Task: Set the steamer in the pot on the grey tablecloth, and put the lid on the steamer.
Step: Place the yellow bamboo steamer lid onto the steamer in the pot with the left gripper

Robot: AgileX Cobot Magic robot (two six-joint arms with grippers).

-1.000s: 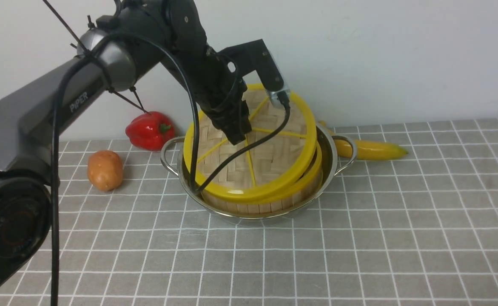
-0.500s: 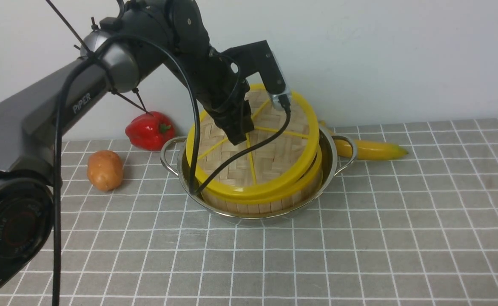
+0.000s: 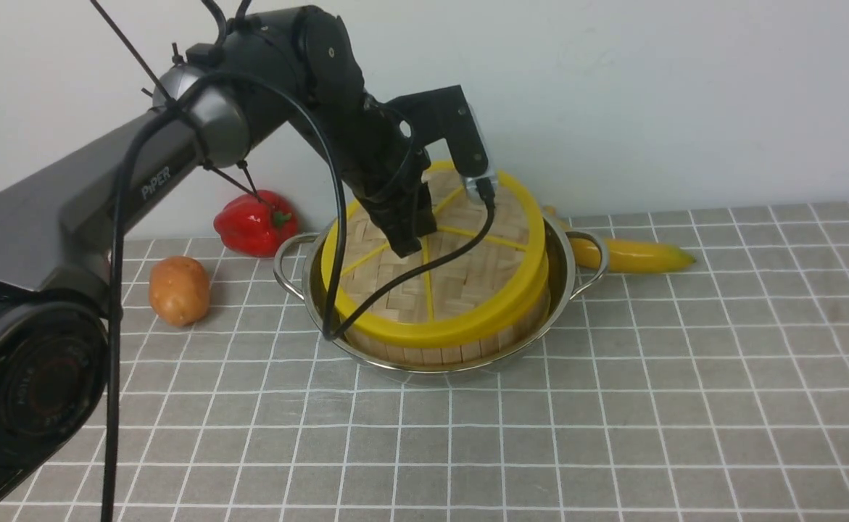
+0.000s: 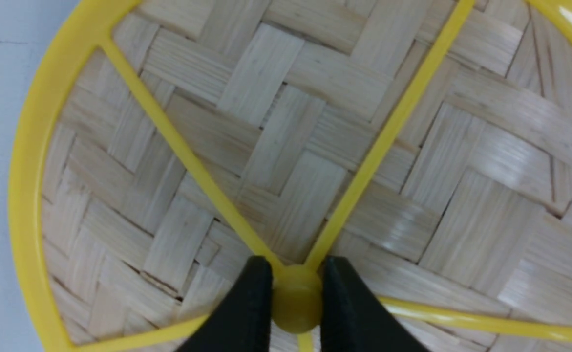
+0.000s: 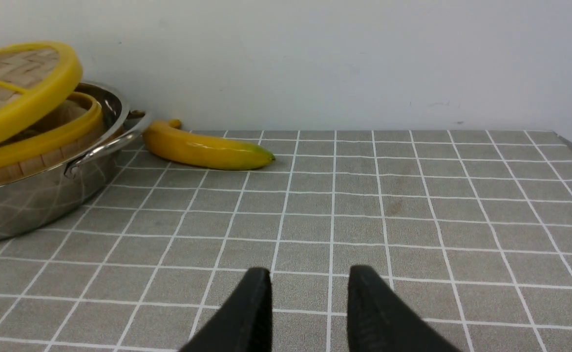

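**A:** In the front view, how is the lid [image 3: 460, 286] held?

**B:** It is pinched at its hub by the left gripper [image 3: 407, 245], presumably so that it can be lowered centred. It is tilted, with the near edge laid on the steamer [image 3: 439, 353] and the far edge raised. The steamer is already seated in the pot [image 3: 563, 279].

**A:** And the surroundings?

**B:** The pot is set on the cloth [image 3: 613, 406], near a white wall [image 3: 685, 87]. A pepper [image 3: 254, 221] and a potato [image 3: 179, 290] are seen to its left. A banana [image 3: 634, 255] is seen behind its right handle.

**A:** The left wrist view?

**B:** The hub [image 4: 295, 305] is clamped between two black fingers [image 4: 254, 298]. The rest is filled by woven bamboo and yellow spokes.

**A:** The right wrist view?

**B:** The right gripper [image 5: 307, 278] is seen spread and empty, low over the cloth and well apart from the pot. It is judged to be parked out of the way. A gap is shown between the lid and the steamer's rim, so the seating is judged unfinished.
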